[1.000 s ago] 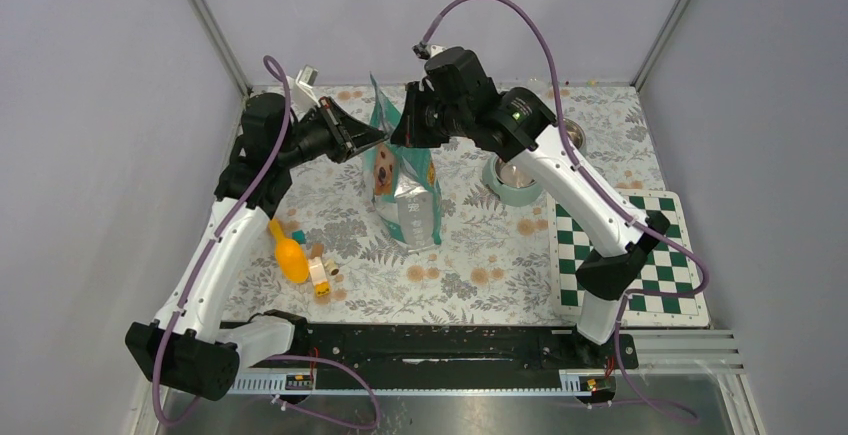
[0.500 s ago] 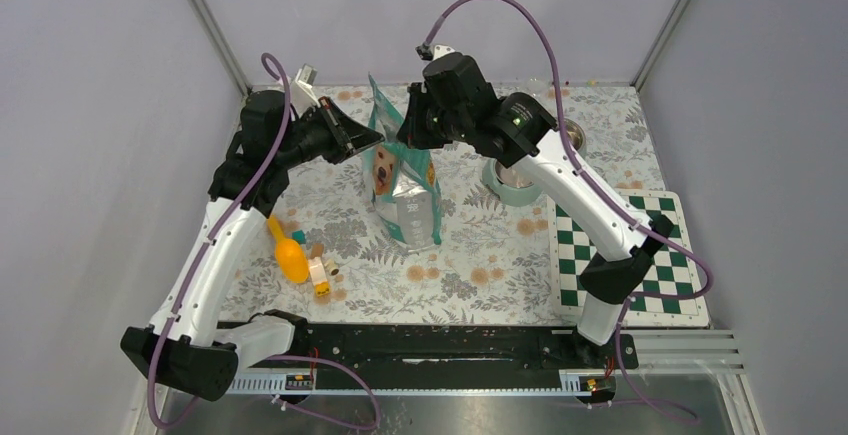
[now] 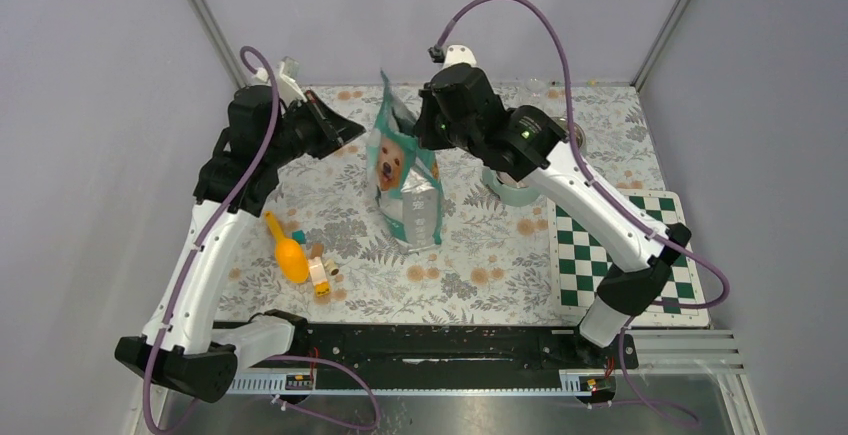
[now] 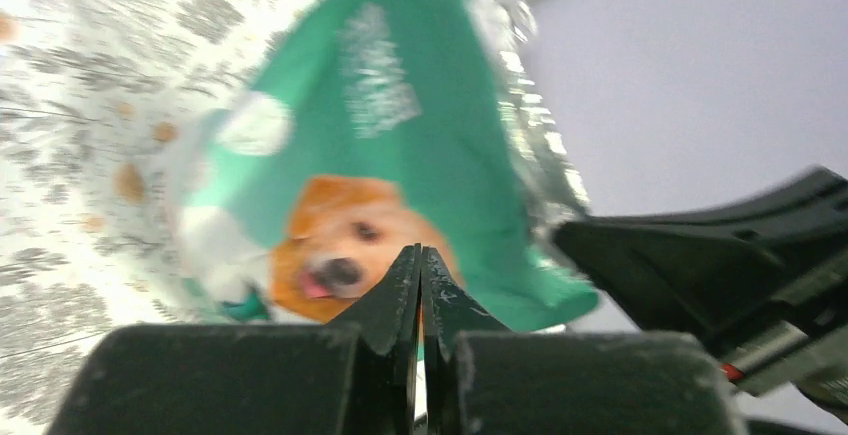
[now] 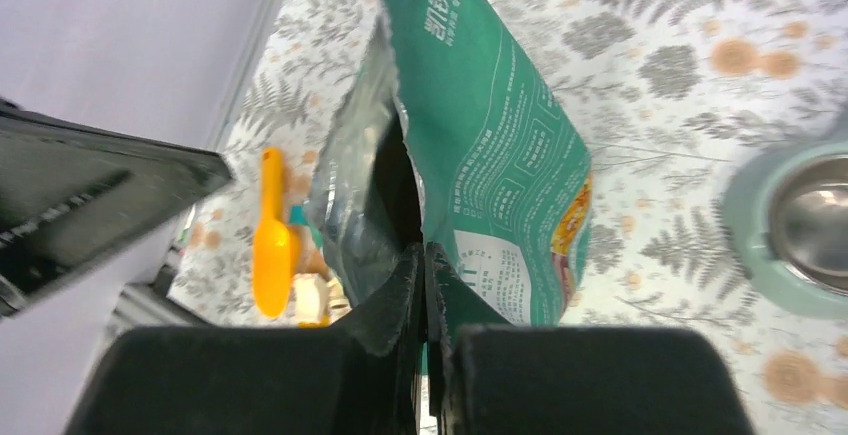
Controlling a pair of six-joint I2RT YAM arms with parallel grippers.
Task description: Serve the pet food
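The right gripper had its two black fingers pressed together on the rim of the teal foil bag printed with a golden retriever. In the right wrist view the edge of the bag's teal panel ran straight down into the seam between the fingertips. The bag's torn mouth gaped just above and to the left of them, its silver lining folded outwards. The pet food itself could not be seen, because the inside of the bag was dark. The bag stood roughly upright on the floral tablecloth, directly in front of that gripper.

The left gripper was also closed, finger against finger, with nothing between them. It hung just beside the bag's other side without touching it, tips pointing at the bag. Its wrist camera showed the blurred dog picture straight ahead beyond the joined fingertips.

A pale green bowl with a steel insert stood on the cloth just beyond the right gripper, on the side away from the bag. A green-and-white chequered mat lay farther out behind that arm. An orange plastic scoop lay well back from the left gripper, towards the arm's base. A few small toy blocks lay next to the scoop.
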